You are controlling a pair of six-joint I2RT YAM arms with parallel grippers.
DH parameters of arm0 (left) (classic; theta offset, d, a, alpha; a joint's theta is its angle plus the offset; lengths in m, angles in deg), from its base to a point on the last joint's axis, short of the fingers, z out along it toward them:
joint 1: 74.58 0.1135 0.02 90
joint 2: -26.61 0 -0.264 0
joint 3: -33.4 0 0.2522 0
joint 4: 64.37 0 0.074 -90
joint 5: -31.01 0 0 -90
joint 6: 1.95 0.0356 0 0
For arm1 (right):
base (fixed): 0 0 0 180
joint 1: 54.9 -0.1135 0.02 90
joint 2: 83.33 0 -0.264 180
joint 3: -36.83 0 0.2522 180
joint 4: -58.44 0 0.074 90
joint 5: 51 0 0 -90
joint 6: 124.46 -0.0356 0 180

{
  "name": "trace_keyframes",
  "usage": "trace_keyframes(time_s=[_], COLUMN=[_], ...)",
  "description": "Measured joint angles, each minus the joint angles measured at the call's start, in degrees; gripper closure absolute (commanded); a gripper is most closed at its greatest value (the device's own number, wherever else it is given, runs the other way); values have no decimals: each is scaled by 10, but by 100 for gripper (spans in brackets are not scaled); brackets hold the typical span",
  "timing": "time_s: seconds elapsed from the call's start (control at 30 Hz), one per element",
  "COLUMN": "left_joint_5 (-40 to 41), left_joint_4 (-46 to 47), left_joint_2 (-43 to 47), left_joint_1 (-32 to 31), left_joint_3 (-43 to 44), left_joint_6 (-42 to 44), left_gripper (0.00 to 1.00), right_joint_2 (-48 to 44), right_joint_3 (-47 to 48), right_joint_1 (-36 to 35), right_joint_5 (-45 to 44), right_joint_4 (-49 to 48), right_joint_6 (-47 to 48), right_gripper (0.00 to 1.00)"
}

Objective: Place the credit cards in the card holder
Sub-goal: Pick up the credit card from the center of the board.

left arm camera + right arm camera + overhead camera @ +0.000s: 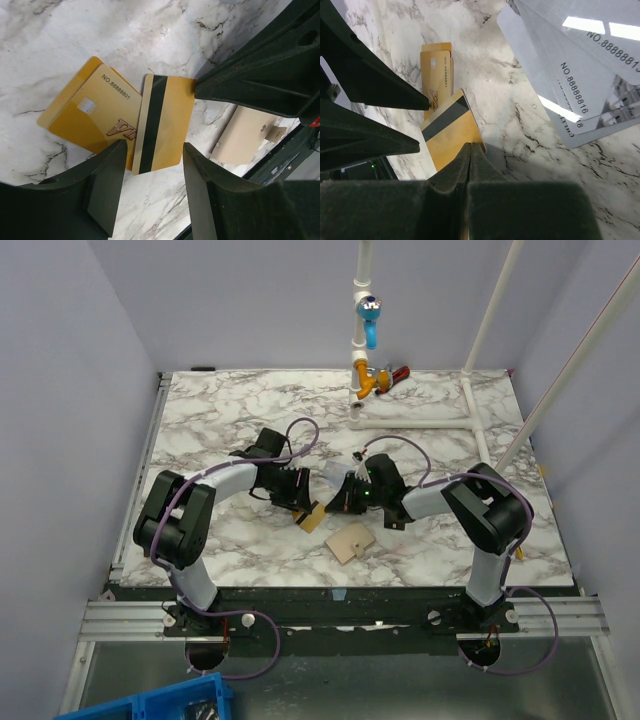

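Left wrist view shows my left pincer (152, 150) spread about halfway. Its fingers stand on both sides of the thin gold-orange plastic card with a dark stripe (162, 120) and do not press it. My right pincer (470, 146) is pressed together on one corner of this card. The small beige leather-like card holder (245, 140) lies flat at the right of the frame, apart. If I close off-centre, the card may twist out of the thin corner hold. The gold card (95, 115) at the left reads "NO 88888801" and "VI"; one of the pale silver cards (570, 65) reads "NO.88888816".
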Motion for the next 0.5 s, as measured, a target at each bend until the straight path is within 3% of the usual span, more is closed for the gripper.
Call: trace_keyframes(time_s=[0.5], left_joint_5=[-2], left_joint_4=[-7], left_joint_2=[3], left_joint_1=[-8], left_joint_3=[-5], left_joint_6=[0], left_gripper=[52], right_joint_2=[11], right_joint_3=[-1], right_joint_1=[-18], right_joint_5=[0], right_joint_4=[-17], right_joint_6=[-1], right_gripper=[99])
